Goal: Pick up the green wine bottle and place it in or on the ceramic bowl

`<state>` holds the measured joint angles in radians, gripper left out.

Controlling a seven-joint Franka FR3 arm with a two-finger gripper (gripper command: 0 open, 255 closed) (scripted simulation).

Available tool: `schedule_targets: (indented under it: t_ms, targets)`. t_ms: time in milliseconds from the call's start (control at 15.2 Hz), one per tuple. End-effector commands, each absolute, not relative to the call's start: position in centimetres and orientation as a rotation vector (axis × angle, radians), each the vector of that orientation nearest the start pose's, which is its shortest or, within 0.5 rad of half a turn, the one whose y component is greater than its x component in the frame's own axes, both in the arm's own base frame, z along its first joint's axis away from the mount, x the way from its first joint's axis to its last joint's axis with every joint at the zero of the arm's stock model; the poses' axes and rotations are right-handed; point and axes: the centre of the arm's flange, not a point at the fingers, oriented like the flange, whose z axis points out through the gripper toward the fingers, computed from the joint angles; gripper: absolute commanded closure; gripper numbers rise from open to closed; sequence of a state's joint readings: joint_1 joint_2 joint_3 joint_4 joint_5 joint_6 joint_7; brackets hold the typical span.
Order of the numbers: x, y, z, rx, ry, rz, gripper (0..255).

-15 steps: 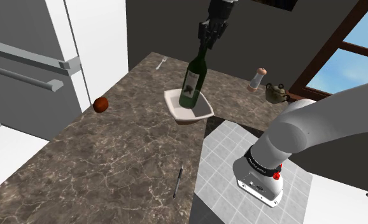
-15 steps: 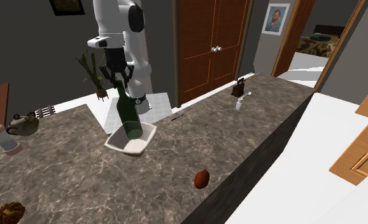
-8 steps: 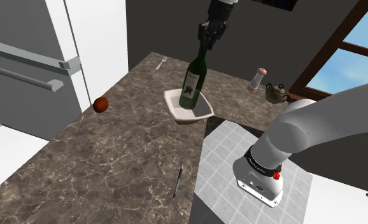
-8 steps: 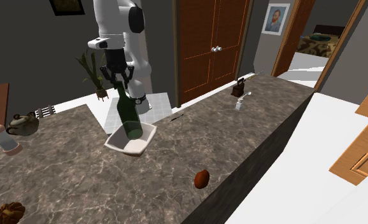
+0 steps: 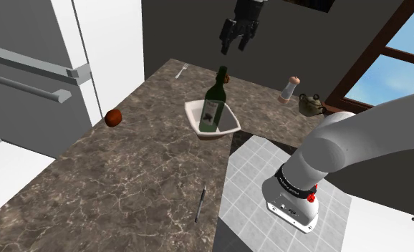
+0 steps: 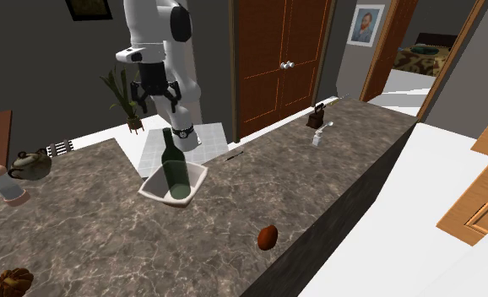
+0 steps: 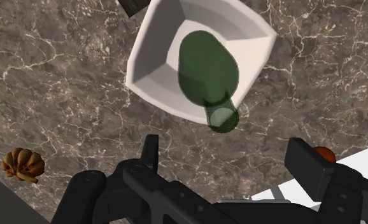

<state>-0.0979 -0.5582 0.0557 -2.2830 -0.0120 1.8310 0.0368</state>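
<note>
My gripper point(image 5: 234, 46) hangs open, fingers apart, clasping nothing. The green wine bottle point(image 5: 213, 107) stands base-down in the white bowl point(image 5: 229, 129) on the dark marbled countertop point(image 5: 141, 179), upright or nearly so, neck free.

In the shoulder view I sit at 1 o'clock of the bottle's mouth, apart from it. In the wrist view the mouth lies between my fingers and the bowl.

Shoulder view, from the bowl:
- reddish-brown round object point(image 5: 113, 117) at 9 o'clock
- fork point(image 5: 182, 70) at 11
- dark pen point(image 5: 200, 205) at 6

Dark green wine bottle point(image 5: 214, 100) stands inside white squarish bowl point(image 5: 227, 130), neck pointing one o'clock in shoulder view.
</note>
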Motion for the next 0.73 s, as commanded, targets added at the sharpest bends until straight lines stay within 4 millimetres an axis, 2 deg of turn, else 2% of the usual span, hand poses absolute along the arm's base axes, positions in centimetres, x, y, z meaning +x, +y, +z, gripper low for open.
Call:
schedule_targets:
  t_ms: [0,132,660]
  targets:
    - [39.1,-1.3,59.0,-3.176,0.133,-0.167,0]
    - [38.8,-1.2,61.3,-3.176,0.133,-0.167,0]
    - [38.8,-1.2,61.3,-3.176,0.133,-0.167,0]
